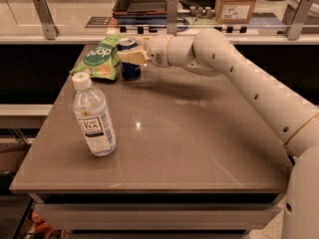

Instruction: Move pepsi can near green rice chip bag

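The tool (130, 57) is clamping the upright can (130, 72) at the tabletop's (199, 148) far end. The bag (97, 59) is lying just beside the tool, almost touching the can.

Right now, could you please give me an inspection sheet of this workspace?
Surface: brown table, glossy, with light reflections.
Job's things: pepsi can upright at the far left, right beside the green rice chip bag; whether they touch, cannot tell.
Clutter: clear tea bottle, upright, near the left edge.
Gripper: gripper shut around the pepsi can, arm reaching in from the right.
Cables: a blue cable on the counter behind.
Surroundings: counter behind with a cardboard box and a dark tray.
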